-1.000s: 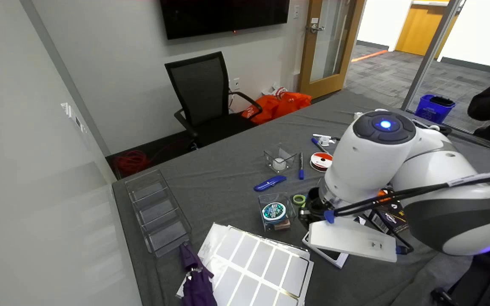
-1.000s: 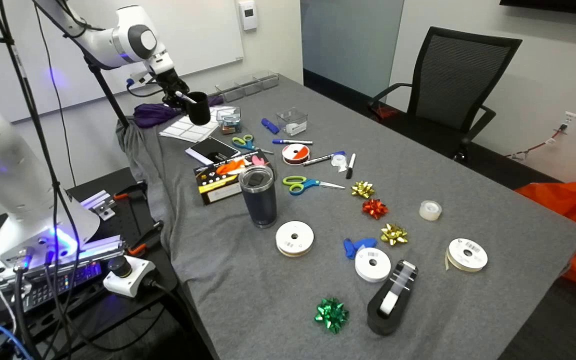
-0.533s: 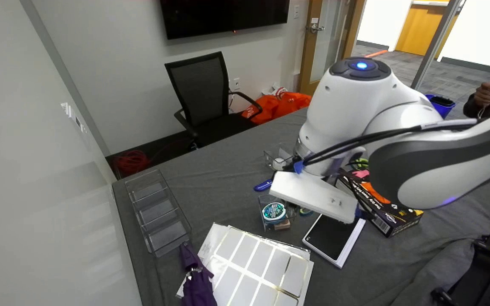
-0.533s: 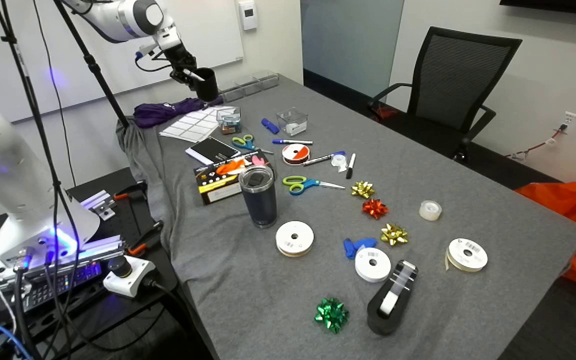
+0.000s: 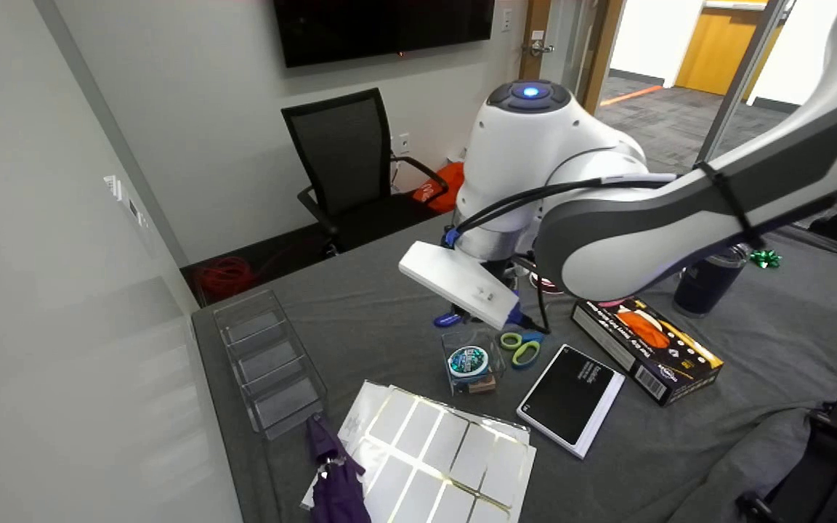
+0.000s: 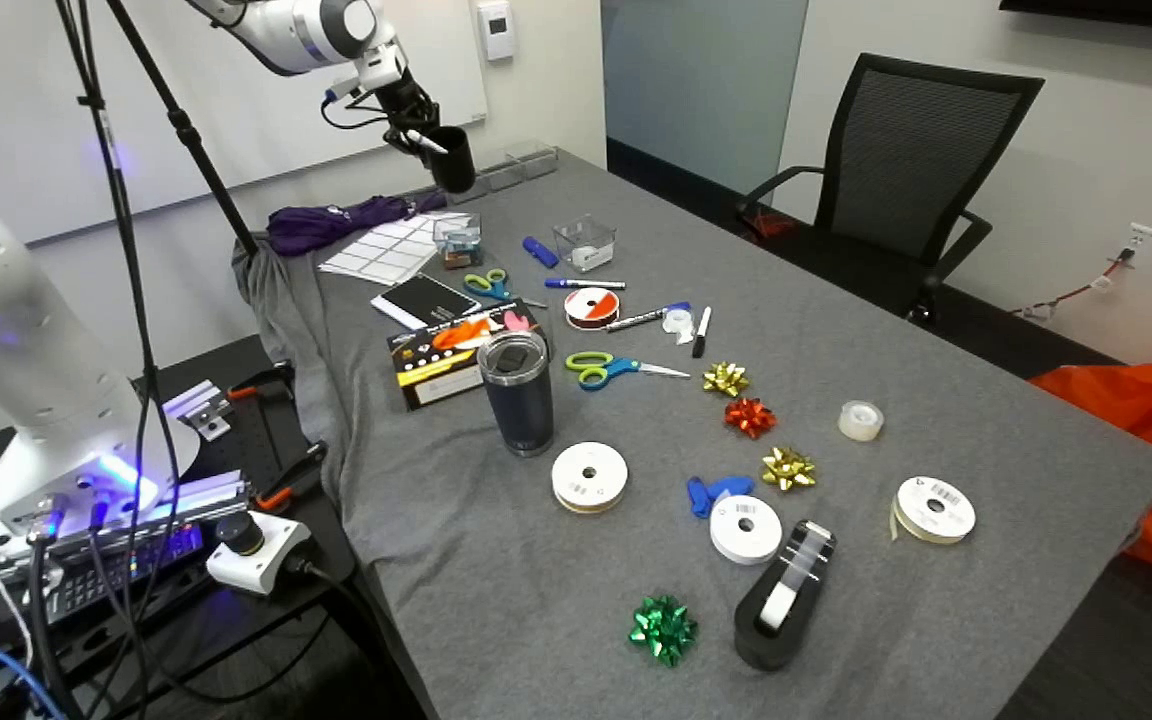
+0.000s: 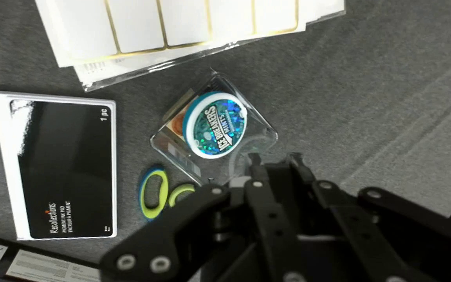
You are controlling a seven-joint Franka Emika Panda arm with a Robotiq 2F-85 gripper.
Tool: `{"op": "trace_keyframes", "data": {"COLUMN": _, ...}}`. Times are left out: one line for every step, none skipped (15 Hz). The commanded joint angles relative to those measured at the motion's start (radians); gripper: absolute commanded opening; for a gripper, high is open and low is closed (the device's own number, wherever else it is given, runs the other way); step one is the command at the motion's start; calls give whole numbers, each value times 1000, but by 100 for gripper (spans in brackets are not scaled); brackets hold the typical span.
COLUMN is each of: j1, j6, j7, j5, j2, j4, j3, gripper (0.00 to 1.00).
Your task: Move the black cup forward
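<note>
Cup (image 6: 454,164) — mouth up, axis near-upright

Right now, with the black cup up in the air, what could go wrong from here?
The jaws seem to grip the black cup at one side, above the table, so it could slip or swing.

The wrist view shows a clear container holding a mints tin, with scissors beside it; a low descent there might knock them.

In an exterior view the arm hides the cup, so its clearance would be hard to judge there.
</note>
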Motion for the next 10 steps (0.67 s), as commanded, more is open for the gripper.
{"op": "trace_keyframes", "data": {"j1": 46, "j6": -96, "j7": 60, "j5": 0, "j2": 116, "j4": 198, "j3": -49, "gripper": 5}}
{"op": "trace_keyframes", "data": {"j1": 53, "j6": -118, "j7": 73, "j5": 3, "j2": 143, "j4": 239, "j3": -58, "gripper": 5}}
{"op": "trace_keyframes", "data": {"j1": 58, "j6": -130, "j7": 82, "j5": 1, "j2": 167, "j4": 273, "j3": -67, "gripper": 5}}
{"op": "trace_keyframes", "data": {"j1": 64, "j6": -144, "j7": 93, "j5": -2, "j2": 192, "j4": 308, "j3": -78, "gripper": 5}}
{"op": "trace_keyframes", "data": {"j1": 70, "j6": -155, "j7": 105, "j5": -6, "j2": 221, "j4": 344, "j3": -90, "gripper": 5}}
{"op": "trace_keyframes", "data": {"j1": 76, "j6": -168, "j7": 117, "j5": -6, "j2": 249, "j4": 381, "j3": -99, "gripper": 5}}
{"op": "trace_keyframes", "data": {"j1": 83, "j6": -183, "j7": 131, "j5": -6, "j2": 278, "j4": 419, "j3": -108, "gripper": 5}}
{"op": "trace_keyframes", "data": {"j1": 88, "j6": -200, "j7": 144, "j5": -3, "j2": 313, "j4": 464, "j3": -118, "gripper": 5}}
{"op": "trace_keyframes", "data": {"j1": 91, "j6": -214, "j7": 150, "j5": 0, "j2": 342, "j4": 501, "j3": -124, "gripper": 5}}
{"op": "trace_keyframes", "data": {"j1": 92, "j6": -226, "j7": 154, "j5": 2, "j2": 375, "j4": 540, "j3": -130, "gripper": 5}}
